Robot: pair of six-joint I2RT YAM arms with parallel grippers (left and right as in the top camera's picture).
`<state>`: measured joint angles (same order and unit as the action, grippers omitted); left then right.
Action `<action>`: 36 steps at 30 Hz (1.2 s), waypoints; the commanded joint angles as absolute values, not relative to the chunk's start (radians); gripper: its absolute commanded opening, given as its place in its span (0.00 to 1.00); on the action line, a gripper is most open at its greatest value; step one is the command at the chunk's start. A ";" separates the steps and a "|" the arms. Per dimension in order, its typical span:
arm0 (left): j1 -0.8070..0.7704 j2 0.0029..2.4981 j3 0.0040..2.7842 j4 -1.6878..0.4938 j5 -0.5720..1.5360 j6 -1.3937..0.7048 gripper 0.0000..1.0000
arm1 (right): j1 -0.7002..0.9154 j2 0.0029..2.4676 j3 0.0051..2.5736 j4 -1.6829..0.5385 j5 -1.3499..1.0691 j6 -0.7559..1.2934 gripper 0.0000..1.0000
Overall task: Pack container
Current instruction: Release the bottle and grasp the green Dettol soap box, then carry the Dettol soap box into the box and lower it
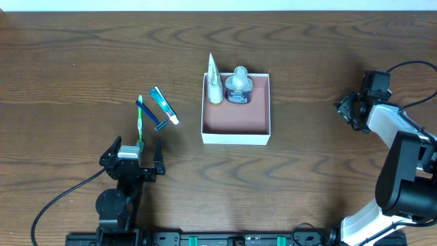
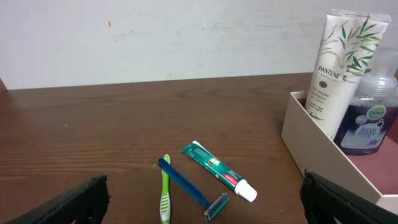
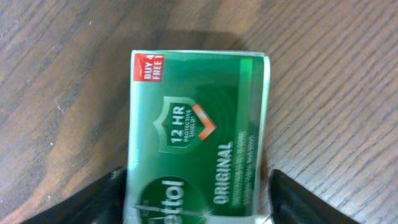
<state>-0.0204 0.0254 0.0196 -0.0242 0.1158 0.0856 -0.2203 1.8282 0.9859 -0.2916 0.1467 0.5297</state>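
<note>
The container (image 1: pixel 235 139) was set near the middle of the surface (image 1: pixel 82 55), with its front half left bare. Two things were stood in its back part. A tall white tube (image 2: pixel 339 68) was leaned at the back left corner and "PANTENE" was printed on it. A clear pump bottle (image 2: pixel 372 118) was placed just beside the tube, and "Dettol" could be read on its label.

Three small things were laid on the surface to the left of the container, near it but not touching it. These were a toothpaste tube (image 1: pixel 164 106), a blue razor (image 1: pixel 153 117) and a green toothbrush (image 1: pixel 141 127). The razor was laid across the toothbrush. The writing on the toothpaste was too small to be read.

The left claw (image 1: pixel 134 162) was held wide and nothing was gripped in it. It was placed near the front edge, just in front of the toothbrush.

The right claw (image 1: pixel 348 108) was placed far to the right, well apart from the container. It was being closed around a green soap box (image 3: pixel 199 137), with a finger (image 3: pixel 106 199) at each side. On the box, "BUY 4 FREE 1", "12 HR" and "ORIGINAL" were printed, and part of "Dettol" was seen.

Open wood was left between the container and the right claw, and along the back edge.
</note>
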 commanded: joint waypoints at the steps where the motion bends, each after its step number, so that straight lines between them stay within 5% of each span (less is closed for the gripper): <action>1: -0.015 0.026 0.004 -0.060 0.126 0.085 0.98 | -0.231 1.835 0.981 -0.288 0.153 0.506 0.61; 15: -0.015 0.026 0.004 -0.060 0.126 0.085 0.98 | -0.218 1.801 1.063 -0.324 -0.054 0.481 0.46; 27: -0.015 0.026 0.004 -0.060 0.126 0.085 0.98 | -0.125 1.563 1.177 -0.400 -0.416 0.395 0.51; 36: -0.015 0.026 0.004 -0.060 0.126 0.085 0.98 | 0.047 1.519 1.177 -0.424 -0.434 0.509 0.53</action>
